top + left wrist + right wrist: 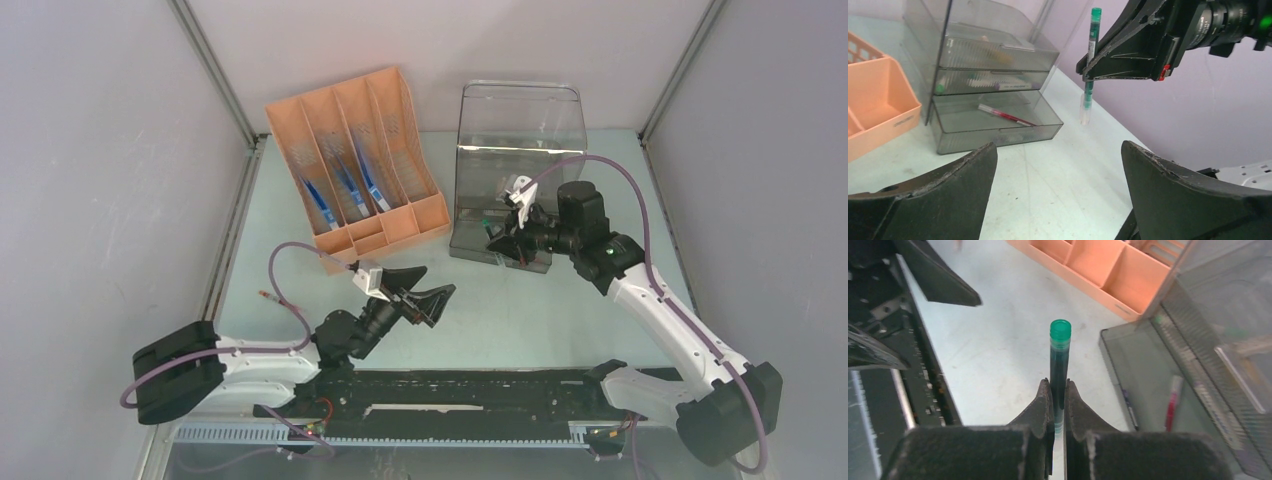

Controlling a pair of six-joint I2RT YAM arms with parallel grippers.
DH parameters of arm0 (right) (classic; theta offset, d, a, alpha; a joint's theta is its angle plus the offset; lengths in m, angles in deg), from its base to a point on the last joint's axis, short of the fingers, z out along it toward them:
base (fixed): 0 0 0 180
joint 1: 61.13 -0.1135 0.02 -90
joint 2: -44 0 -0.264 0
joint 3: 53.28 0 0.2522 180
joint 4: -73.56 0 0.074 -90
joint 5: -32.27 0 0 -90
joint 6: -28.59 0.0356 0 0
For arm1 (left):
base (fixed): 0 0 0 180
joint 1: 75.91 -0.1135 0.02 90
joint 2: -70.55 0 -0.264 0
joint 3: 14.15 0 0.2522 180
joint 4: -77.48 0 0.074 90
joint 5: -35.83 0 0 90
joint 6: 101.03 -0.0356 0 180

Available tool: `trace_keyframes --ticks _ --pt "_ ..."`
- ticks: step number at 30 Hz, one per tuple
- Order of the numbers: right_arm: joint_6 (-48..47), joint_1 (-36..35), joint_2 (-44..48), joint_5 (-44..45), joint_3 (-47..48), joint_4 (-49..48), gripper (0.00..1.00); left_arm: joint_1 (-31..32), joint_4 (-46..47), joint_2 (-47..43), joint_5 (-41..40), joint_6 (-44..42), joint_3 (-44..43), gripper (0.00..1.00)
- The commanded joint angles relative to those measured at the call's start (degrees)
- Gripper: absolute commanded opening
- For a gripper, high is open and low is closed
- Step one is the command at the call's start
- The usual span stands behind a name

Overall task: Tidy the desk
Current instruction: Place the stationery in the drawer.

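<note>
Back wall (400,40): plain pale grey-lilac panel, far side of both jaws. Same panel type for left wall (100,180), outboard of left jaws, and right wall (770,150), outboard of right jaws. Alu left post (215,72) and right post (682,65) in the back corners. Near side of jaws: black rail strip (480,385), then white slotted cable duct (400,433). Light even, diffuse, shadows soft.
</note>
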Motion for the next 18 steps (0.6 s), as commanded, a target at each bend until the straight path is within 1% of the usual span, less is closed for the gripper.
trace_keyframes --ticks 1,5,8,14,18 --pt "-6.55 0.12 0.01 9.38 0.16 0.25 0.0 -0.46 -6.75 -5.05 -4.39 -2.76 1.26 1.0" --pt "-9.52 0.17 -1.71 17.0 0.18 -0.23 0.0 -0.86 -13.43 -9.01 -6.75 -2.83 1.82 1.0" --pt "-11.12 0.19 -3.37 20.67 -0.23 -1.25 0.0 -1.25 -17.63 -11.49 -8.24 -2.9 2.35 1.0" --pt "-15.45 -0.01 -7.42 30.34 -3.01 -6.66 0.0 -2.85 -22.36 -16.15 -10.57 -1.63 4.59 1.0" --pt "-16.51 0.02 -10.39 33.33 -3.19 -7.72 0.0 -3.9 -24.52 -19.68 -11.43 -0.64 6.69 1.0"
